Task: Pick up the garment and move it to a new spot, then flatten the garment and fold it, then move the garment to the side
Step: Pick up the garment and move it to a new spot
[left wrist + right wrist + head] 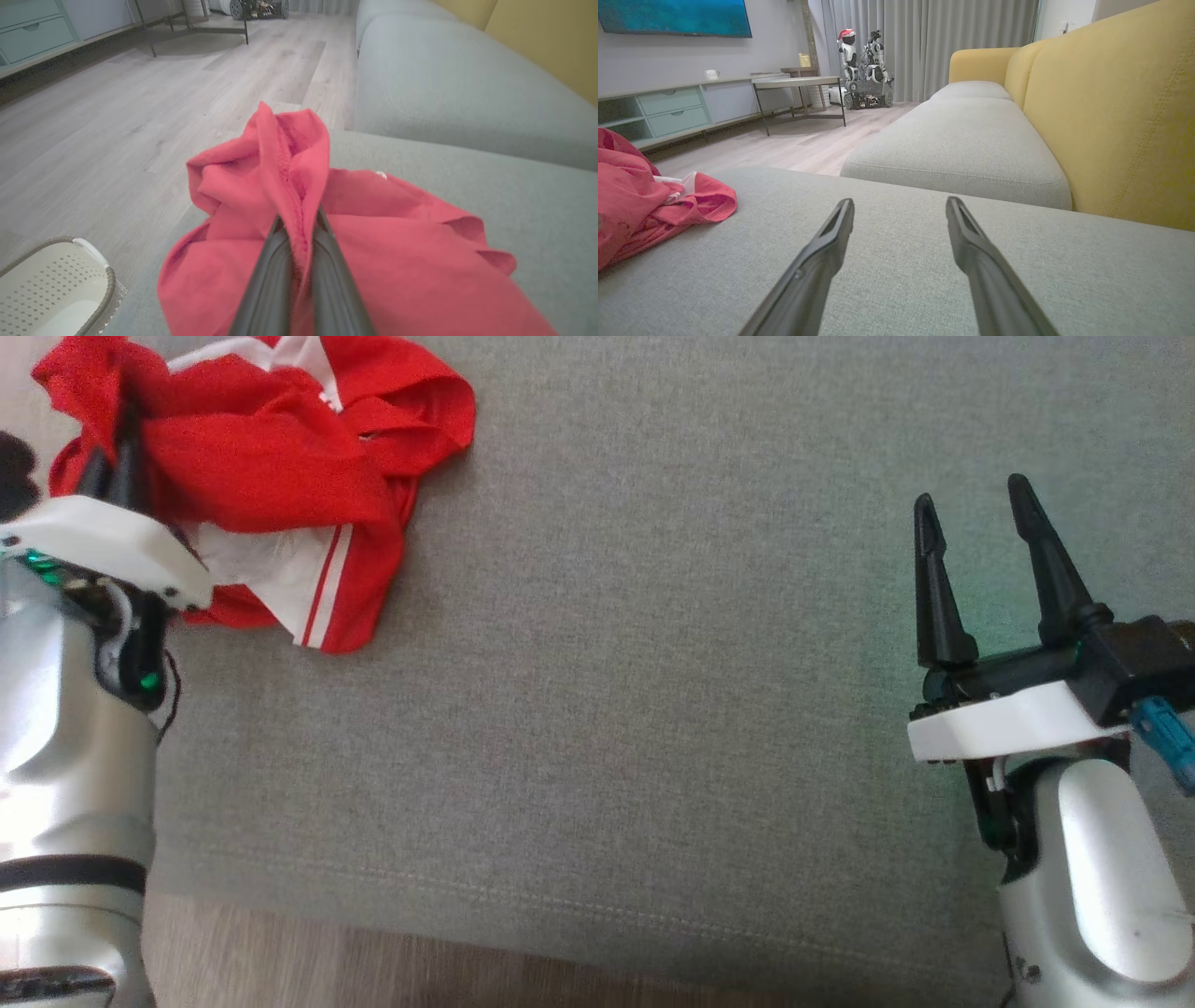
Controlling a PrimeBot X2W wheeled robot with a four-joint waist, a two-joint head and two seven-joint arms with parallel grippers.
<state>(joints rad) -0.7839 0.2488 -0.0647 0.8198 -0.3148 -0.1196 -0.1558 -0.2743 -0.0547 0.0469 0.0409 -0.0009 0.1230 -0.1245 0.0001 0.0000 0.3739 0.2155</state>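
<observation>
Left gripper [300, 217] clenched on crumpled red garment [271, 467]; right gripper [976, 537] spread wide, empty, over grey cushion [653, 709].

Soft even light, faint shadows; wrist views bow at edges, close foreground seemingly blurred.

My left gripper [299, 221], two long dark fingers on a pale silver forearm, is pinched tight on a raised fold of the crumpled red garment [261, 186]. My right gripper [971, 495] hovers, fingers spread wide, holding nothing.
</observation>
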